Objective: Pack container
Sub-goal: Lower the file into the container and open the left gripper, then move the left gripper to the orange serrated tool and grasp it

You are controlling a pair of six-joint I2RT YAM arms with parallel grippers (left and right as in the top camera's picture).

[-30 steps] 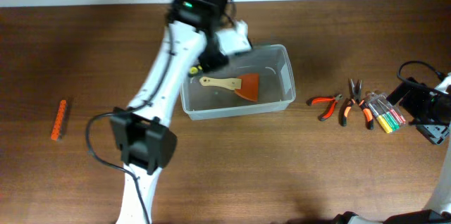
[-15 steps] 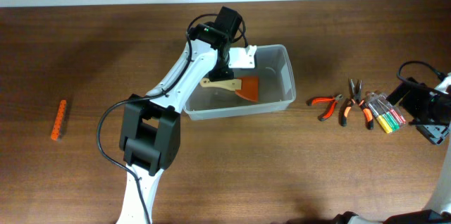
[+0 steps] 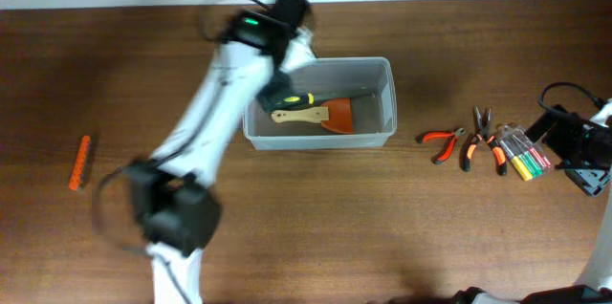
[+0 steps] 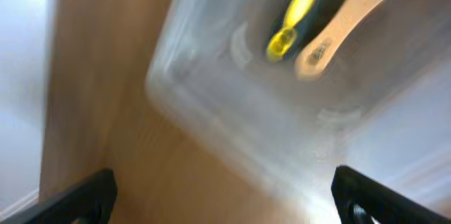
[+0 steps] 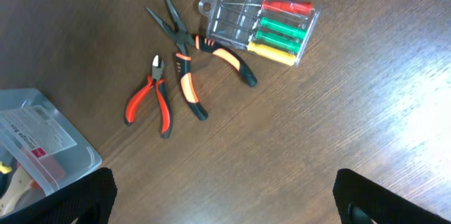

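Container (image 3: 390, 103) mid-counter (image 3: 402, 228), holding orange scraper (image 3: 330, 116) and yellow-black tool (image 3: 292, 101). My left claw (image 4: 225, 199) released, empty, over container's left end; view blurred. My right claw (image 5: 225, 199) released, empty, near pliers (image 5: 184, 69) and screwdriver case (image 5: 257, 20).

Dark wood table (image 3: 382, 228); container (image 3: 316, 141) at centre-back; small orange ridged strip (image 3: 79, 162) far left, well apart; right side: orange cutters (image 3: 440, 141), long-nose pliers (image 3: 478, 137), clear screwdriver case (image 3: 524, 156), close together.

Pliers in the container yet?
No, the long-nose pliers and the cutters lie on the table beside the screwdriver case, outside the container.
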